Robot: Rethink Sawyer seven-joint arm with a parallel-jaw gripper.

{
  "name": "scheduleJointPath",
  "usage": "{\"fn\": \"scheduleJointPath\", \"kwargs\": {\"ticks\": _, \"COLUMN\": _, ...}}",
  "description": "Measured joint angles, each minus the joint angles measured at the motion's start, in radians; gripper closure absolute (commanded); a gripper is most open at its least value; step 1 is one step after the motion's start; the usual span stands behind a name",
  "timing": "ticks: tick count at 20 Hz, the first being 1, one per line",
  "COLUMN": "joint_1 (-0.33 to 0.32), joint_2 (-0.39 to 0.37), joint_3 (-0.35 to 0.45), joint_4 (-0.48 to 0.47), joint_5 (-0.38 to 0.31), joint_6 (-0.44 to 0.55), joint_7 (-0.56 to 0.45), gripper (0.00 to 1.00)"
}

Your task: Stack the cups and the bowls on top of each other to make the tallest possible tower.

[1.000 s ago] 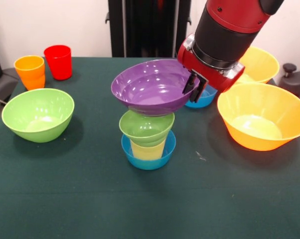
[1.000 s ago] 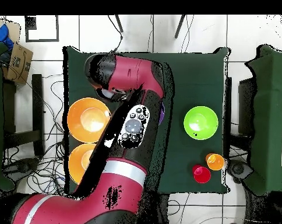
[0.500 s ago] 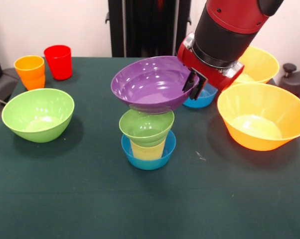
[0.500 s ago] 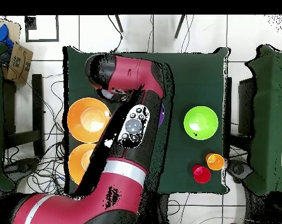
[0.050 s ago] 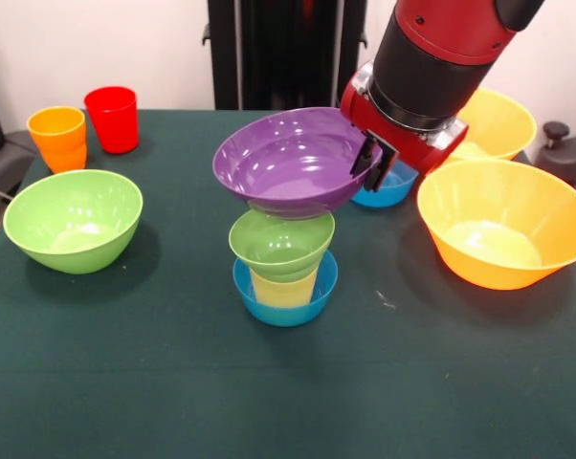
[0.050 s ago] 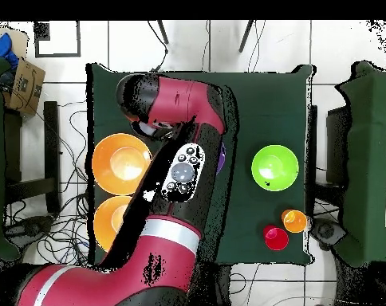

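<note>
Tower [image 5: 282,273]: blue bowl, yellow cup, green bowl stacked.
Gripper [image 5: 367,163]: purple bowl [image 5: 286,164] clamped by its 3 o'clock rim, above the tower.
Remaining: six pieces unstacked.

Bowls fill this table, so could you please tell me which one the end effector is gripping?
The purple bowl, pinched at its rim by the end effector and held over the small green bowl; the others sit untouched.

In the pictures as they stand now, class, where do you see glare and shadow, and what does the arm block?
Front view: bright glare streaks on the purple bowl; soft shadow beside the large green bowl. Overhead view: the arm covers the tower, leaving only a purple sliver of that bowl visible.
</note>
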Motion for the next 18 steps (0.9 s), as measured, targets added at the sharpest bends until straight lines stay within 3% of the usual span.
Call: {"fn": "scheduleJointPath", "kwargs": {"ticks": 18, "joint_1": -0.073, "joint_2": 0.000, "joint_3": 0.003, "joint_4": -0.033, "joint_5": 0.000, "joint_6": 0.000, "joint_7": 0.000, "gripper": 1.00}}
